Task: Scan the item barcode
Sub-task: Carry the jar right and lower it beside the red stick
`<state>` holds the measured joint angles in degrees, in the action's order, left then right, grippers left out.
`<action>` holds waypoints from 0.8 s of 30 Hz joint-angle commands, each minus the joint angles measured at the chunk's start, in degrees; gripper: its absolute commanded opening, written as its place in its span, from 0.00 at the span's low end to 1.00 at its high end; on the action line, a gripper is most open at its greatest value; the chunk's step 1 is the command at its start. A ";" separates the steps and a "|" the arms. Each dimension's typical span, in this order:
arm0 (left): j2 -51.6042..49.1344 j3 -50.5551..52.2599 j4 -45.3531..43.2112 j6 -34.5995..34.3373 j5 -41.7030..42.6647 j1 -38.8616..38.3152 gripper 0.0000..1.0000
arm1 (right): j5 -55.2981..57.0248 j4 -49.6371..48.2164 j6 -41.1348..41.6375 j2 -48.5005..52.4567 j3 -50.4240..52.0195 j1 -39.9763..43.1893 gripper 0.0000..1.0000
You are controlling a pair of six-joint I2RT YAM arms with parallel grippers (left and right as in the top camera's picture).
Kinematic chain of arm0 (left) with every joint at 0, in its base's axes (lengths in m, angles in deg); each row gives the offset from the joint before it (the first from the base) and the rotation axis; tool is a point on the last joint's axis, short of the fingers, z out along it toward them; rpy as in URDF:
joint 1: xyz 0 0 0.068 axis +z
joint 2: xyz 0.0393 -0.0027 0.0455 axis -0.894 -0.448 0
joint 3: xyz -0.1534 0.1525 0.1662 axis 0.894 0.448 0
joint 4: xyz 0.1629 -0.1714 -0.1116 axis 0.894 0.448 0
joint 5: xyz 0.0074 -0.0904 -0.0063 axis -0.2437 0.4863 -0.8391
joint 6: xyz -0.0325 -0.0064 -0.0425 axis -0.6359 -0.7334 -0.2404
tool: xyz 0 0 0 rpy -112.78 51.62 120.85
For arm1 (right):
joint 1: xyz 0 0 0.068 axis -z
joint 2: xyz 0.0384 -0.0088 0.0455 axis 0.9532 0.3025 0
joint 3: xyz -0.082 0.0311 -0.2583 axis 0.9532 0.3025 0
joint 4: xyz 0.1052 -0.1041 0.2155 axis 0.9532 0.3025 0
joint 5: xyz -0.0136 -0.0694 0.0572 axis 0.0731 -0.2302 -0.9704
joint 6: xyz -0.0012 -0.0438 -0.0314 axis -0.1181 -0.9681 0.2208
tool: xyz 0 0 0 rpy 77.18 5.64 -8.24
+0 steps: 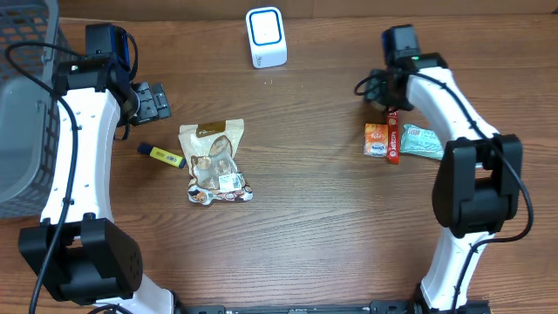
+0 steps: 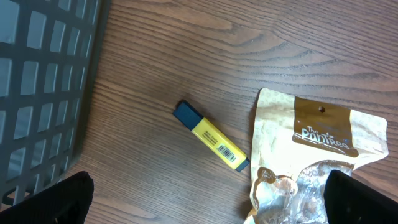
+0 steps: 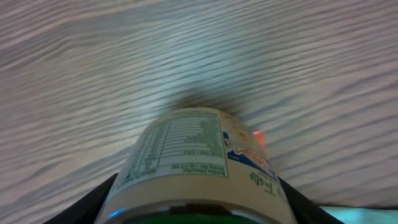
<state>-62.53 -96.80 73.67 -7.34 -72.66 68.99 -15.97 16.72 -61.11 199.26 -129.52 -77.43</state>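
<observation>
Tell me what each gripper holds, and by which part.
Right gripper: a labelled cylindrical container, gripped across its round sides. Left gripper: open, holding nothing.

We see the highlighter (image 1: 161,155) just left of the snack bag (image 1: 212,157), the basket (image 1: 22,113) far left, and the scanner (image 1: 266,37) behind them.

Brown wood-grain table (image 1: 323,227). White scanner (image 1: 266,37) at far edge, centre. Grey basket (image 1: 22,113) at left edge. Yellow marker (image 1: 162,154) flat, just left of pouch (image 1: 214,163), not touching. Right side: orange packet (image 1: 376,139), red stick (image 1: 392,150), teal packet (image 1: 422,141) side by side, close together
</observation>
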 commanded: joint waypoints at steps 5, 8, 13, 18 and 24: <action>0.81 0.02 0.00 0.46 -0.52 -0.39 1.00 | -1.33 -0.26 0.22 -0.61 0.00 6.38 0.38; 0.79 0.02 0.00 0.46 -0.52 -0.39 1.00 | -4.68 0.00 0.24 -0.61 0.26 9.73 0.41; 0.79 0.02 0.00 0.46 -0.52 -0.39 1.00 | -4.63 -0.55 0.22 -0.59 0.92 11.21 0.41; 0.81 0.02 0.00 0.46 -0.52 -0.39 1.00 | -4.63 -1.11 0.24 -0.59 1.57 11.21 0.45; 0.81 0.02 0.00 0.46 -0.52 -0.39 1.00 | -4.63 -0.42 0.24 -0.61 1.60 11.21 0.64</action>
<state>-62.53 -96.80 73.67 -7.34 -72.64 68.99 -20.56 16.29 -61.09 199.26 -128.12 -66.11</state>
